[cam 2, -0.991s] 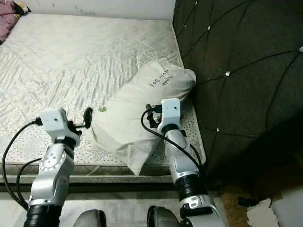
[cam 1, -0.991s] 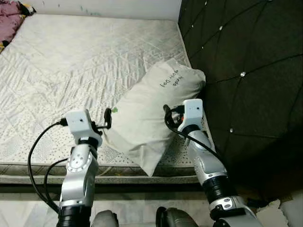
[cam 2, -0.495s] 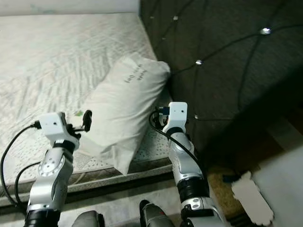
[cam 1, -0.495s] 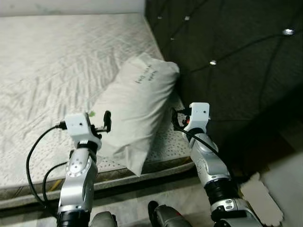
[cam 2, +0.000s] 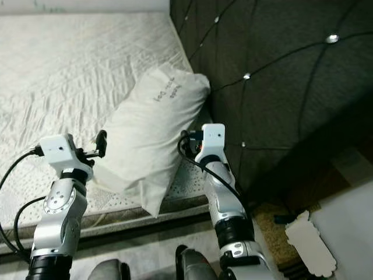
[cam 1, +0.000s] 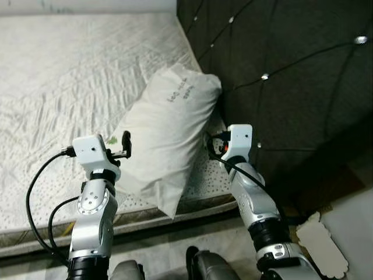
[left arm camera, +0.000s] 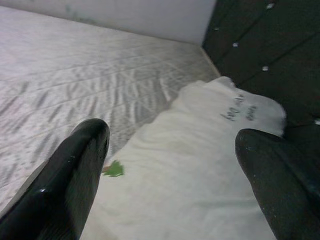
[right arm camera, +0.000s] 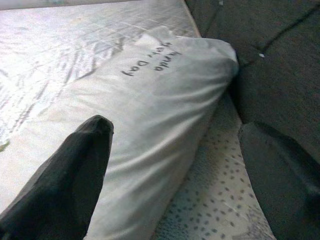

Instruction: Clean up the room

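A white pillow (cam 1: 166, 125) with dark handwriting near its far end lies slantwise on the bed, its far end against the headboard and its near corner hanging over the mattress edge. My left gripper (cam 1: 125, 143) is open at the pillow's left side; in the left wrist view its fingers (left arm camera: 75, 170) stand wide apart with the pillow (left arm camera: 200, 165) ahead of them. My right gripper (cam 1: 210, 143) is open at the pillow's right side, between pillow and headboard, with the pillow (right arm camera: 150, 105) ahead. A small green scrap (left arm camera: 114, 170) lies by the pillow's left edge.
The quilted white mattress (cam 1: 64, 76) stretches to the left and back to a pale wall. A dark tufted headboard (cam 1: 291, 70) rises on the right. On the floor at lower right lies a white torn piece (cam 1: 322, 245).
The camera has swung to the right, so the headboard and floor take more of the picture. Both grippers stay open on either side of the pillow, and the pillow has not moved.
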You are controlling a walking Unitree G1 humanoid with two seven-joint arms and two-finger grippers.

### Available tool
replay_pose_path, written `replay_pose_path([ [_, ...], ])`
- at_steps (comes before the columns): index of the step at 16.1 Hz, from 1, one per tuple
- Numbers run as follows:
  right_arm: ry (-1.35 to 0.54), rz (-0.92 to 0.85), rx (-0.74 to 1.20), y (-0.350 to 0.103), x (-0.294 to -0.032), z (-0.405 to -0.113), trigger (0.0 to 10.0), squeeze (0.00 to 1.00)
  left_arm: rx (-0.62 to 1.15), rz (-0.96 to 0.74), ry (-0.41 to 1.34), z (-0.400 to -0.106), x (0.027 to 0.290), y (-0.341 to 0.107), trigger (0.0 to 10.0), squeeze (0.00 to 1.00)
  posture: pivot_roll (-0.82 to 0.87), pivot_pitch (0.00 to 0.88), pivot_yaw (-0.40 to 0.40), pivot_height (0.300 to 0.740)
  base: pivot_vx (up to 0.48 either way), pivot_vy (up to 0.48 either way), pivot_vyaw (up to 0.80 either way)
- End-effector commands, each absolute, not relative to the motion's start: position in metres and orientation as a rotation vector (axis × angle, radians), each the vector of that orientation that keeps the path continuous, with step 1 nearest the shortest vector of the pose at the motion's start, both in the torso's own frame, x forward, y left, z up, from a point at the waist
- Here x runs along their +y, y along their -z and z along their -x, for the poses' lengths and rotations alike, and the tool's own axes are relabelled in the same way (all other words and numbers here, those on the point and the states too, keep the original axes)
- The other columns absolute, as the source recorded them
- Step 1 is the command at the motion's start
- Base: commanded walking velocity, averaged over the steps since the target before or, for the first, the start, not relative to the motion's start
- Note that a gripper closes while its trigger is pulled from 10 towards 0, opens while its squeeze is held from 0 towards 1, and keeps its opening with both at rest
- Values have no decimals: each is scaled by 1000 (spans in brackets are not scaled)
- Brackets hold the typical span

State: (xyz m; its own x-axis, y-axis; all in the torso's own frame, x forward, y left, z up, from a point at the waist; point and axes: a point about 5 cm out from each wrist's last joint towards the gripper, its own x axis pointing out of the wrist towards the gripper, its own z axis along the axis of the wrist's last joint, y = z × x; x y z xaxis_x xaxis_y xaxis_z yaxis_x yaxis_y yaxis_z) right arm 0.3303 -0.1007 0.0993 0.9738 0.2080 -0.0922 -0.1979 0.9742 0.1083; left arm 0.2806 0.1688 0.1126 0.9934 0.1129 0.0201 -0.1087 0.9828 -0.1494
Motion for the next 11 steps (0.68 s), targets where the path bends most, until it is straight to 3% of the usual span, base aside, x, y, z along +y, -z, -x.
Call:
replay_pose_path([
  [1,-219,-96,83,-104,-101,-330,10000,0,-23,124,-148,-276,170,-112,10000,0,74,206,-48,740,0,0,0],
  [3,-219,-100,91,-102,-102,-330,10000,0,-38,136,-100,-274,170,-113,10000,0,77,217,-51,740,0,0,0],
  [11,-243,-93,104,-101,-101,-328,10000,0,-47,171,-144,-272,176,-113,10000,0,72,222,-58,645,0,0,0],
])
